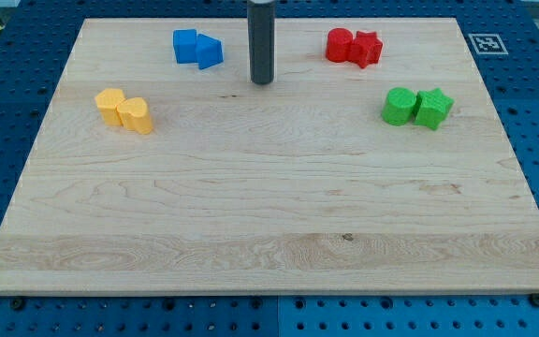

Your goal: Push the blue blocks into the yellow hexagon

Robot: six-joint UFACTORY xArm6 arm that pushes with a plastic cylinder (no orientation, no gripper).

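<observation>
Two blue blocks sit touching near the view's top left: a blue block (pixel 186 46) of unclear shape and, on its right, a blue wedge-like block (pixel 210 51). The yellow hexagon (pixel 109 105) lies at the view's left, touching a yellow rounded block (pixel 136 115) on its right. My tip (pixel 262 80) is on the board right of the blue blocks, apart from them by a small gap. The rod rises straight up out of the view's top.
A red rounded block (pixel 339 45) touches a red star-like block (pixel 367 49) at the view's top right. A green round block (pixel 400 107) touches a green block (pixel 432 108) at the right. The wooden board (pixel 269 234) lies on a blue pegboard with a tag (pixel 485 42).
</observation>
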